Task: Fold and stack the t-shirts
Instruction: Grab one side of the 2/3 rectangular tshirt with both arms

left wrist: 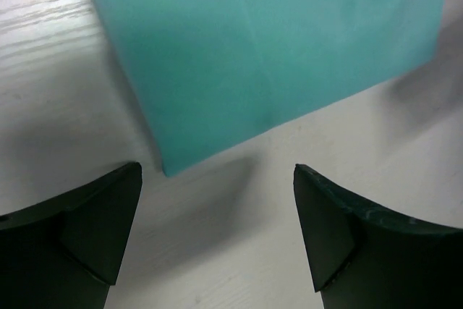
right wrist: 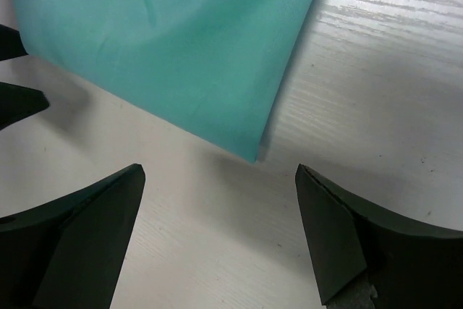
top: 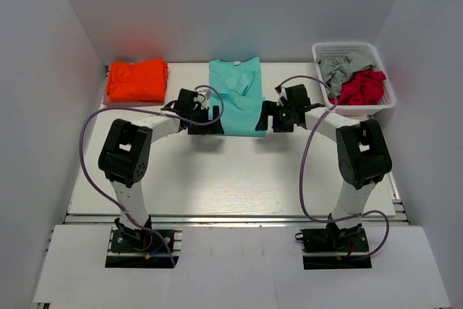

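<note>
While the teal t-shirt (top: 237, 99) lies folded, left hand (left wrist: 217, 179) spread wide — holding nothing, right hand (right wrist: 221, 179) likewise.

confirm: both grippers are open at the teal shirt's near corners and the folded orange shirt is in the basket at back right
One thing is off: the folded orange shirt lies on the table at back left, not in the basket, as the top external view shows. The left gripper and right gripper are indeed open at the teal shirt's near corners.
</note>
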Robot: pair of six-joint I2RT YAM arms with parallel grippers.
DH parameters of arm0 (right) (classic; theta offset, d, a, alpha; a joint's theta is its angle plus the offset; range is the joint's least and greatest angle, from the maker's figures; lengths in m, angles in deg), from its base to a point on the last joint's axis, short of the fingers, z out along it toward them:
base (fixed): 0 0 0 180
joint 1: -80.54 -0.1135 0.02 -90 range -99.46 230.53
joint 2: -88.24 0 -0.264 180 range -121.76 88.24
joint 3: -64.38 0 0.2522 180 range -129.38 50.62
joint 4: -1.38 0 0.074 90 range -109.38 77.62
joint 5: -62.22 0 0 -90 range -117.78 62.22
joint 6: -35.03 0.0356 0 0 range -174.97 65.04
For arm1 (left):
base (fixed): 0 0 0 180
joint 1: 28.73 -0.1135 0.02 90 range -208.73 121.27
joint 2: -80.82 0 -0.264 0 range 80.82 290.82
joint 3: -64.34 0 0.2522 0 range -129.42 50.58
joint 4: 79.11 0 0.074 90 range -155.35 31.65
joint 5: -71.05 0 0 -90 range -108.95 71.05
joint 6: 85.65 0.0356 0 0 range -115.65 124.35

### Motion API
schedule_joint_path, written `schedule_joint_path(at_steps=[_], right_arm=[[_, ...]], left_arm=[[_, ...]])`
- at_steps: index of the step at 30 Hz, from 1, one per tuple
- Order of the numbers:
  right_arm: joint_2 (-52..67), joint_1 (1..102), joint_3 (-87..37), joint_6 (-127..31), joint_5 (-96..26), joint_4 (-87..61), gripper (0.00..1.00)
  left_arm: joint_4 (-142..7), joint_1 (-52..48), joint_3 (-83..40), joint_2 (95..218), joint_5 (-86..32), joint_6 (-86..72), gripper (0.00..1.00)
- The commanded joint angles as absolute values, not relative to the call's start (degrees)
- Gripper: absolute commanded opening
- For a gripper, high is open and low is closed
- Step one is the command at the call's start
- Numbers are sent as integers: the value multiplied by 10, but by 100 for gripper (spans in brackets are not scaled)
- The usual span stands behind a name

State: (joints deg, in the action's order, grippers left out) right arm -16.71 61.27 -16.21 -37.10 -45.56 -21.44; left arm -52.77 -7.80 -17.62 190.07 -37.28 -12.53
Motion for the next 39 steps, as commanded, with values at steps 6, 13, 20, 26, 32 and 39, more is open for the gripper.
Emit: schedule_joint_path(at_steps=[6, 13, 20, 26, 32, 39], right_arm=[[-220, 610, -171, -340, -462, -200, 90], [-240, 607, -157, -322, -487, -176, 73], [-256, 606, -157, -316, -491, -163, 45], [-244, 605, -150, -312, -481, -165, 0], [-201, 601, -133, -340, -493, -193, 0], [-34, 596, -38, -355, -503, -273, 0]], left_arm=[[-545, -81, -154, 1897, -370, -135, 81], [-565, -81, -144, 1912, -382, -135, 55], [-571, -81, -157, 1934, -377, -135, 32], [-586, -81, -156, 1928, -382, -130, 0], [-624, -69, -70, 1830, -385, -130, 0], [-569, -38, 30, 1662, -421, -153, 0]])
